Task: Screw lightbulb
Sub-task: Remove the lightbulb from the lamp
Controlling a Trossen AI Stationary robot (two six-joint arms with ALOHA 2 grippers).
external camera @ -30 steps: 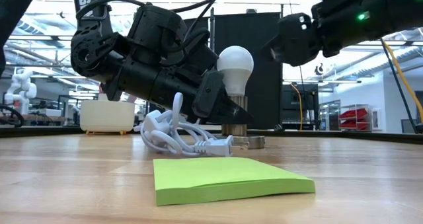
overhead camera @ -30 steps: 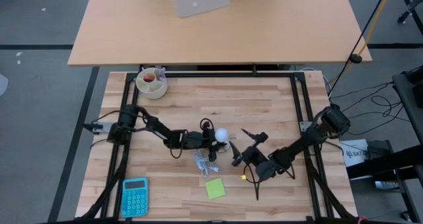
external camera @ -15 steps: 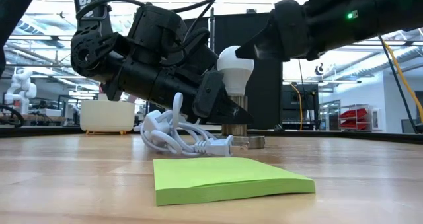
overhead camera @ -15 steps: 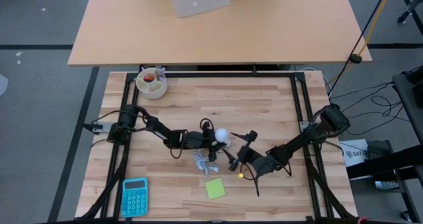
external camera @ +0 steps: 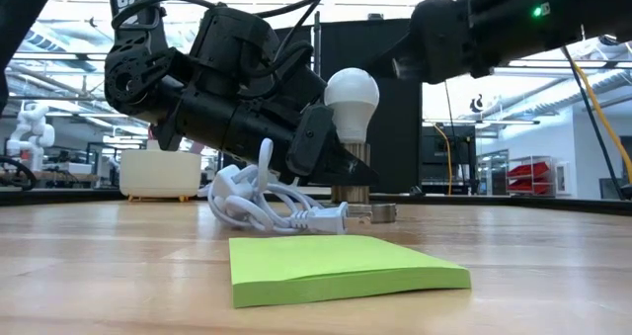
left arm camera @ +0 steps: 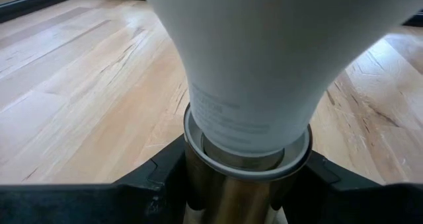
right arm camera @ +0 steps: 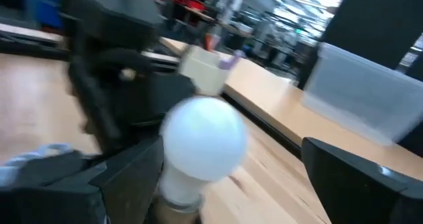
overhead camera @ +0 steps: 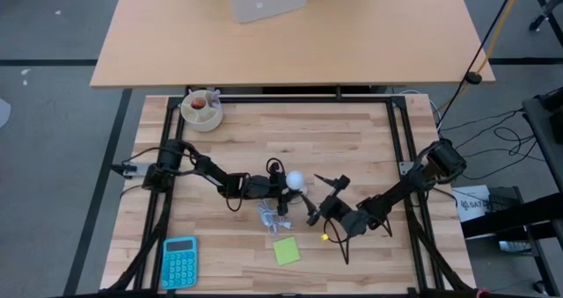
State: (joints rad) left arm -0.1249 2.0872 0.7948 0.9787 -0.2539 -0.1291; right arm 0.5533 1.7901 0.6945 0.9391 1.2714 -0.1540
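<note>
Near the middle of the table (overhead camera: 352,140), my left gripper (external camera: 341,167) is clamped on the metal socket (left arm camera: 228,194) under the upright lightbulb (external camera: 352,98). My right gripper (overhead camera: 318,197) hangs just beside the bulb, fingers spread wide, touching nothing.

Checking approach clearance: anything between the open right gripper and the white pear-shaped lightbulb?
Nothing. In the right wrist view the right gripper frames the white pear-shaped lightbulb, with only bare air between.
</note>
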